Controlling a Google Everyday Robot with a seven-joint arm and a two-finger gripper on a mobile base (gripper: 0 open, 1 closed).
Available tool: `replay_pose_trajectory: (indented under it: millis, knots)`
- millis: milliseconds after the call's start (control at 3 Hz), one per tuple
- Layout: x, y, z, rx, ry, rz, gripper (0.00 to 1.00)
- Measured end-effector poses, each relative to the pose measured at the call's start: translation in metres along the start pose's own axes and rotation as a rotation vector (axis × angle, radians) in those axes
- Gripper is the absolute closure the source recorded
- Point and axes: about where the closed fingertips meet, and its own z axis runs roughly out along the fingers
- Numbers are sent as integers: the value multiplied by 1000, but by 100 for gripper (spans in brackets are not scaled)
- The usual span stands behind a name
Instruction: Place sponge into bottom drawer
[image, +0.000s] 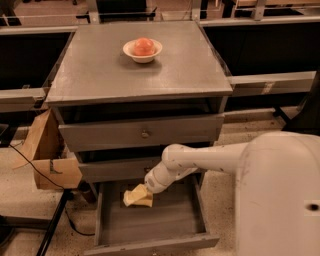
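The pale yellow sponge is low inside the open bottom drawer, near its back left, at or just above the grey floor. My gripper reaches down into the drawer from the right at the end of the white arm. It is shut on the sponge's upper right edge. The arm crosses in front of the middle drawer front.
A white bowl holding a round reddish-orange fruit stands at the back of the cabinet top. Two shut drawer fronts with round knobs lie above the open drawer. A cardboard box and a black cable are at the left.
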Motion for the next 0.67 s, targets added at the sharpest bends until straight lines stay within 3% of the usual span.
replay_pose_trajectory:
  millis: [333,667]
  knots:
    - [16,-3,29,-26,29,32,100]
    - [16,-3,29,-26,29,32,100]
